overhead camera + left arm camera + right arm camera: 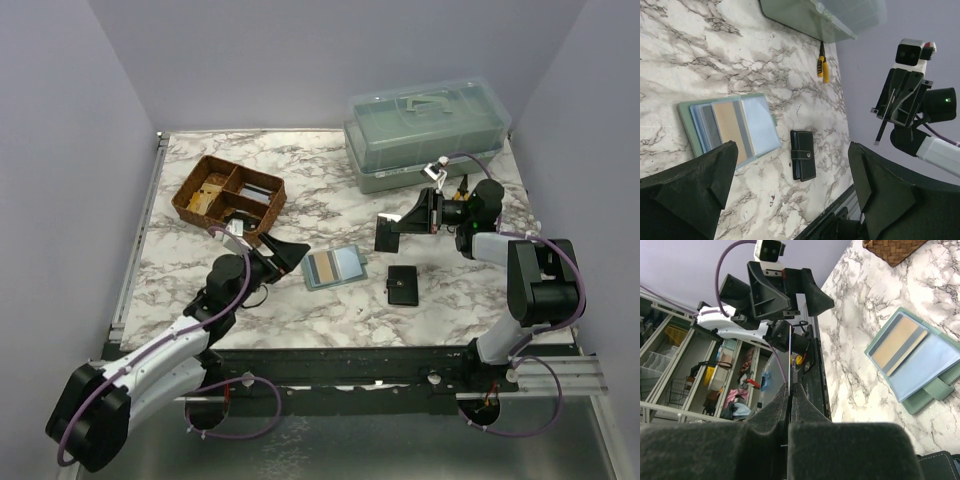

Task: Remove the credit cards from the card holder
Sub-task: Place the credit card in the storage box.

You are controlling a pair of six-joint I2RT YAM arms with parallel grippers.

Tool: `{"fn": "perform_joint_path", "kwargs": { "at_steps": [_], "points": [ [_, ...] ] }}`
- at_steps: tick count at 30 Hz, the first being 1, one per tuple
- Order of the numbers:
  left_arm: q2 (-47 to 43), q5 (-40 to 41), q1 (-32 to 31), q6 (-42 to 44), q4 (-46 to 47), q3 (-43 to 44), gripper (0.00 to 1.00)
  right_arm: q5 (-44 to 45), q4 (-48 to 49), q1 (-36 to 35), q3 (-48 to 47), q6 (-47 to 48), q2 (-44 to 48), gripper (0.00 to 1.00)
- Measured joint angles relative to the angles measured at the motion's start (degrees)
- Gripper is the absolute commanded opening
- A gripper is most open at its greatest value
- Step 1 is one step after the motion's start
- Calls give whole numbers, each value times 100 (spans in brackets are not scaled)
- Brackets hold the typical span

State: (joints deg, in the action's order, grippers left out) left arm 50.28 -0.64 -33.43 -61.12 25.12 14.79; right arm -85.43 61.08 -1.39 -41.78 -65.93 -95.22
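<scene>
From the top camera, the card holder (335, 266) lies open and flat on the marble table (330, 170). Credit cards (322, 267) are inside it, one tan-brown and one pale blue. The left gripper (287, 254) is just to the left of the card holder, raised over the table. Its fingers are spread wide and hold nothing. The right gripper (392, 230) hangs behind the card holder and to its right, raised above the table. A black wallet (402, 285) lies just to the right of the card holder. A woven tray (228, 197) stands well apart on its far left, and a plastic box (425, 130) well behind it.

In the left wrist view, the two wide fingers frame the scene. The card holder lies ahead of them, nearer to one finger, and is not touched. The tan-brown card sits beside the pale blue one, and both are tucked in the pockets.

In the right wrist view, the right fingers are pressed together with a thin black card between them. The card holder is well apart from them, and its snap tab (940, 388) sticks out at one edge.

I judge that the step in hand is the left gripper's approach to take a card from the right one, because one black card is already out. The next move calls for a narrow, exact pinch on a thin card edge. The right gripper may have to hold the card still meanwhile.
</scene>
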Motion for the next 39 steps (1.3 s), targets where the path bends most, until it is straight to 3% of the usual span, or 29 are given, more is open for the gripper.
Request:
{"fn": "perform_joint_path", "kwargs": {
  "at_steps": [5, 13, 21, 28, 34, 37, 39],
  "points": [
    [-262, -575, 155, 306, -122, 81, 97, 2, -92, -55, 2, 33, -2, 0],
    [1193, -2229, 142, 332, 868, 1014, 95, -15, -129, -291, 0, 142, -4, 0],
    [2243, -2653, -354, 479, 1283, 1871, 90, -83, -348, -420, -2, 273, -81, 0],
    [2959, -2562, -817, 629, 1456, 2216, 61, -107, -396, -461, -4, 299, -127, 0],
    [3456, -2546, -907, 603, 1517, 2415, 47, -118, -396, -487, -4, 302, -142, 0],
    [3582, -2551, -907, 520, 1665, 2422, 29, -125, -398, -503, -4, 299, -157, 0],
    [3668, -2562, -909, 468, 1781, 2422, 3, -127, -393, -509, -4, 299, -164, 0]
  ]
}}
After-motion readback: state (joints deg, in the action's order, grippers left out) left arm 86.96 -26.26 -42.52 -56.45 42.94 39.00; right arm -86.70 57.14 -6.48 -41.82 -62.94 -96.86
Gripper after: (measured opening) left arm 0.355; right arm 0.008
